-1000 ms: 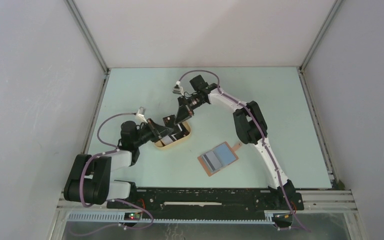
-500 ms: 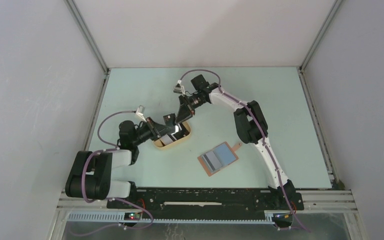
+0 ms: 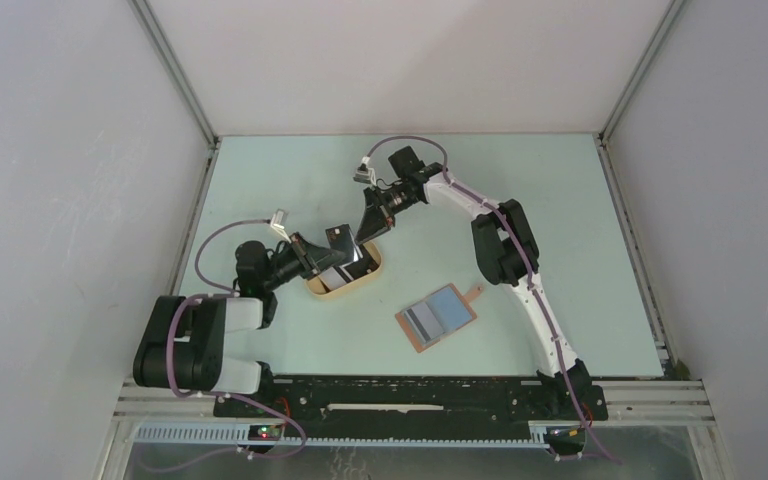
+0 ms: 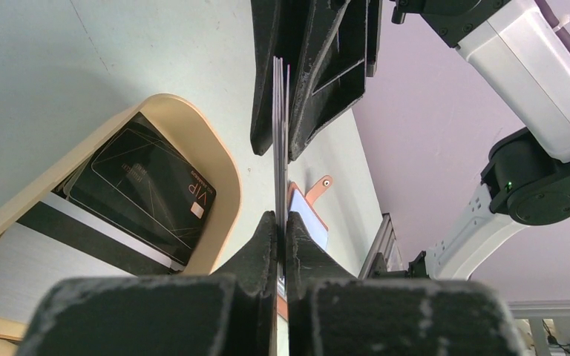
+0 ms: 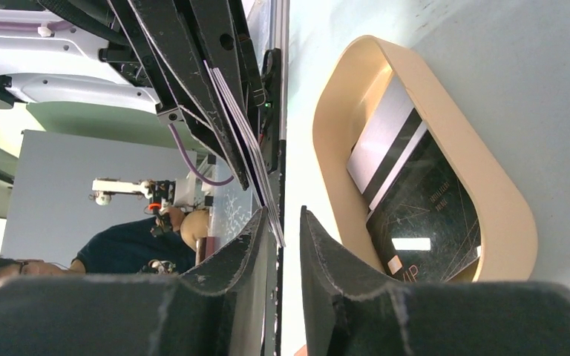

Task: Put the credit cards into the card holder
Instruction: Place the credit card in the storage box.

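My left gripper (image 4: 282, 219) is shut on a thin stack of credit cards (image 4: 280, 133), held edge-on above the tan oval tray (image 3: 365, 281). My right gripper (image 5: 288, 219) faces it from the far side with its jaws only slightly open. The free end of the cards (image 5: 246, 127) reaches just between the right fingers (image 4: 326, 67), close to one pad. In the tray lie a black card (image 5: 430, 222) and a white card with a black stripe (image 5: 386, 141). The card holder (image 3: 437, 317) lies open on the table to the right, light blue pockets up.
The tan tray's rim (image 4: 215, 163) stands right under both grippers. The card holder's snap tab (image 4: 318, 189) points to the far right. Grey enclosure walls close the table on three sides, and a metal rail runs along the near edge.
My right gripper, shut on the cards a second ago, has opened and drawn back a little toward the far right. My left gripper keeps its hold on the cards.
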`<state>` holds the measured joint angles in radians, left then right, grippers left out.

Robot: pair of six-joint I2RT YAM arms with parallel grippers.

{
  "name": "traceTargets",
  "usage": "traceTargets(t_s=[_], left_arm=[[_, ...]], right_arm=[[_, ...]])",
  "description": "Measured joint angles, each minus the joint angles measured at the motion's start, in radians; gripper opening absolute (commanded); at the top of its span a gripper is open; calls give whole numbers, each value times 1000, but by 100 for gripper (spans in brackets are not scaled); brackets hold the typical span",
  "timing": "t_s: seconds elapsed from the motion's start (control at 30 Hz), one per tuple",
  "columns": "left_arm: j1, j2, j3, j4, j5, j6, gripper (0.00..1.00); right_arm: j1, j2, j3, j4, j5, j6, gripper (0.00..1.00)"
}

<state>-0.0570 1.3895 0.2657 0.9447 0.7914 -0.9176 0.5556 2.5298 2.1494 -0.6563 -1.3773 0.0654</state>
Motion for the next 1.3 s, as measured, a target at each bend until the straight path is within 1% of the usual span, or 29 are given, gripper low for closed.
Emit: traceTargets(t_s=[0.33, 0.5, 0.67, 0.97, 1.03, 1.17, 1.23, 1.3], left_arm=[[2, 34, -2, 46, 11, -27, 0], [5, 66, -2, 86, 23, -52, 0], [5, 99, -2, 122, 27, -64, 0], [11, 137, -2, 196, 53, -106, 0], [14, 158, -2, 233, 61, -130, 0], [15, 205, -2, 314, 71, -174, 0], [16, 216, -2, 330, 73, -184, 0], [17, 221, -2, 341, 74, -192, 6]], right_arm=[[3, 0, 0, -8, 23, 0, 28], [7, 0, 0, -8, 38, 1, 34], [11, 0, 0, -5, 45, 8, 37], [11, 0, 0, 5, 32, 28, 34], [10, 0, 0, 13, 23, 38, 31], [7, 0, 0, 31, -2, 61, 22], [7, 0, 0, 40, -11, 70, 14], [7, 0, 0, 50, -23, 80, 6]])
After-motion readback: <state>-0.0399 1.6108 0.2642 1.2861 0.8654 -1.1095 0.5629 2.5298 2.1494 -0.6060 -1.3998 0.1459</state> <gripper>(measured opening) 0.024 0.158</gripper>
